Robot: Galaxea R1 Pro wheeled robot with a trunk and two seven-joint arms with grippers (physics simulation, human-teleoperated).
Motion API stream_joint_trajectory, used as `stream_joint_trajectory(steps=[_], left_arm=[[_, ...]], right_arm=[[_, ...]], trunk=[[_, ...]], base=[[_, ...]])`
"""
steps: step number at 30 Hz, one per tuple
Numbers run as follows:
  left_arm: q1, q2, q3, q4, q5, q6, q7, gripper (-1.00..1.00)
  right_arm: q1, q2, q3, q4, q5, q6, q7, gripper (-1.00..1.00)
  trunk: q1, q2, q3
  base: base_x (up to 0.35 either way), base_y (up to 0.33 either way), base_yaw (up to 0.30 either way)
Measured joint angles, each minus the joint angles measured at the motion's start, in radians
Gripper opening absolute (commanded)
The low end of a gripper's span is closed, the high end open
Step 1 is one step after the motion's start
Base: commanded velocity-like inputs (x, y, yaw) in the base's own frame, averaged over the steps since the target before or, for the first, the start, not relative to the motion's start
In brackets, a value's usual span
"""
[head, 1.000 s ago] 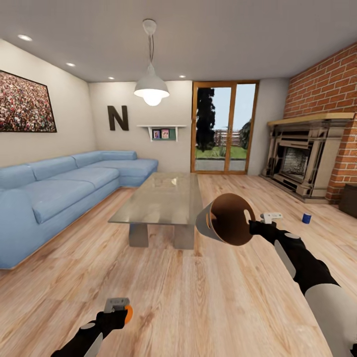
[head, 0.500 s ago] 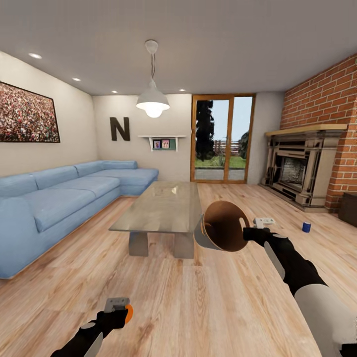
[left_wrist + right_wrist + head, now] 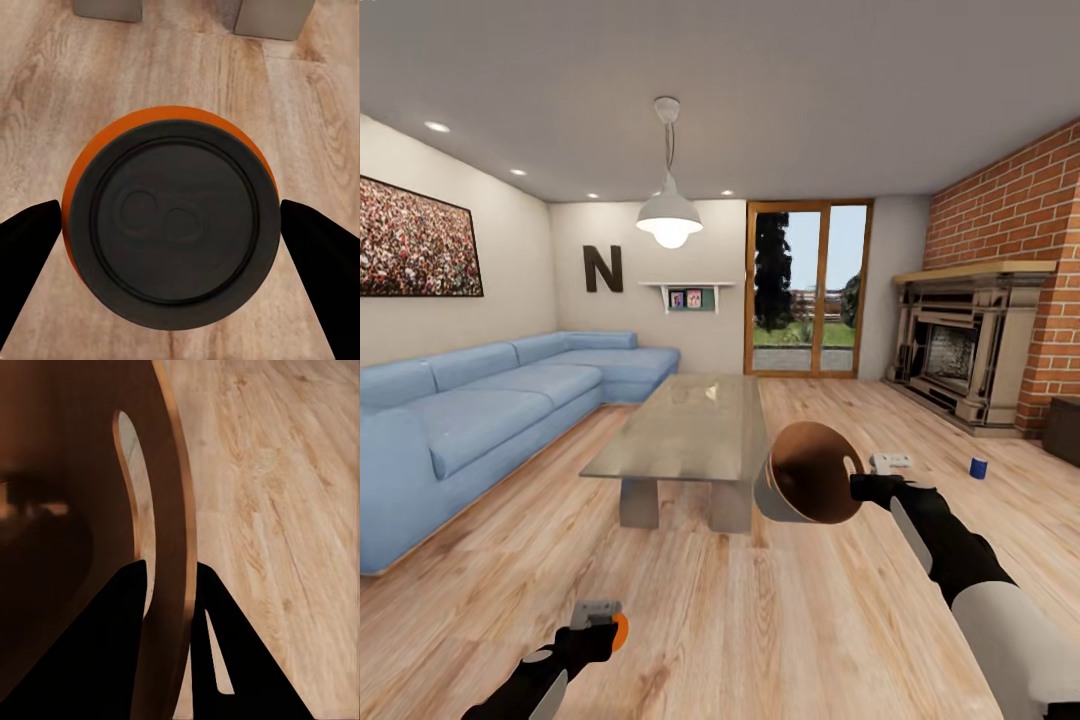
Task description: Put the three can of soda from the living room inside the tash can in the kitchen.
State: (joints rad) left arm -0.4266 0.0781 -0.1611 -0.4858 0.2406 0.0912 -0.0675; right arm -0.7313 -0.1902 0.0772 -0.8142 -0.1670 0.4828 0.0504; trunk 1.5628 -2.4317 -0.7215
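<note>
A bright orange can of soda (image 3: 620, 632) is held low over the wooden floor, and my left gripper (image 3: 600, 625) is shut on it. The left wrist view looks down on the can's dark top (image 3: 169, 225) between the two fingers (image 3: 30, 232). My right gripper (image 3: 857, 487) is shut on the rim of the trash can (image 3: 810, 487), grey outside and brown inside, held tipped with its mouth facing me. In the right wrist view the fingers (image 3: 127, 615) pinch that rim (image 3: 169, 510). A dark blue can of soda (image 3: 979, 467) stands on the floor to the right.
A glass-topped coffee table (image 3: 690, 425) stands ahead, just left of the trash can. A blue corner sofa (image 3: 480, 400) lines the left wall. A fireplace (image 3: 960, 355) and brick wall are on the right, a dark box (image 3: 1064, 428) beside them, and a glazed door (image 3: 807, 290) at the back.
The whole picture has slid down a little, so the camera has moved. The right gripper with the trash can has sunk slightly toward the left. The left gripper still holds the orange can.
</note>
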Motion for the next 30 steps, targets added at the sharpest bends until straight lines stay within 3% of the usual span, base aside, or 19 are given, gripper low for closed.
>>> stream_joint_trajectory(steps=[2,6,15,30], left_arm=[[0.0,0.0,0.0,0.0,0.0,0.0,0.0,-1.0],[0.0,0.0,0.0,0.0,0.0,0.0,0.0,-1.0],[0.0,-0.001,0.0,0.001,-0.001,0.001,0.003,-1.0],[0.0,-0.001,0.0,0.001,-0.001,0.001,0.005,-1.0]], right_arm=[[0.009,-0.001,-0.001,0.0,0.006,0.001,-0.001,-1.0],[0.04,-0.006,-0.005,0.003,0.062,0.0,-0.004,-1.0],[0.128,-0.018,-0.007,0.039,0.076,-0.004,-0.002,-1.0],[0.196,-0.018,-0.008,-0.002,0.076,-0.012,-0.003,-1.0]], trunk=[[-0.008,0.014,0.006],[-0.023,0.042,0.019],[-0.058,0.105,0.047],[-0.115,0.21,0.094]], base=[[0.0,0.0,0.0],[0.0,0.0,0.0],[0.0,0.0,0.0],[0.0,0.0,0.0]])
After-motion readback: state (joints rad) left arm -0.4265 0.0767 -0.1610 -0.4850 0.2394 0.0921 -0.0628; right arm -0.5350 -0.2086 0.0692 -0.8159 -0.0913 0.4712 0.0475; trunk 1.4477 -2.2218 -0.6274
